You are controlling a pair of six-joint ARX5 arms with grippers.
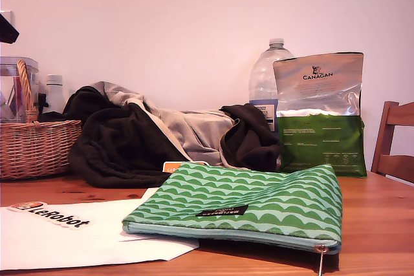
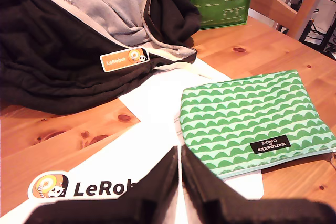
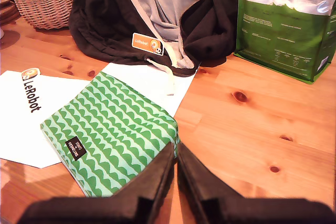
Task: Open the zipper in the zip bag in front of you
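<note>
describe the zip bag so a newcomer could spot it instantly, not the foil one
On the wooden table, in front of the dark heap of clothes, the zip bag lies flat, partly on white LeRobot paper. It is fabric with dark-green scallop waves on mint and a small black label, unlike the upright silver-and-green Canagan foil bag behind.

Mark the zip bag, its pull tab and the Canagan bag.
zip bag (image 1: 259,195): exterior view, middle of the patterned face.
pull tab (image 1: 321,258): exterior view, metal tab hanging at the zipper's end.
Canagan bag (image 1: 320,135): exterior view, green lower panel.
</note>
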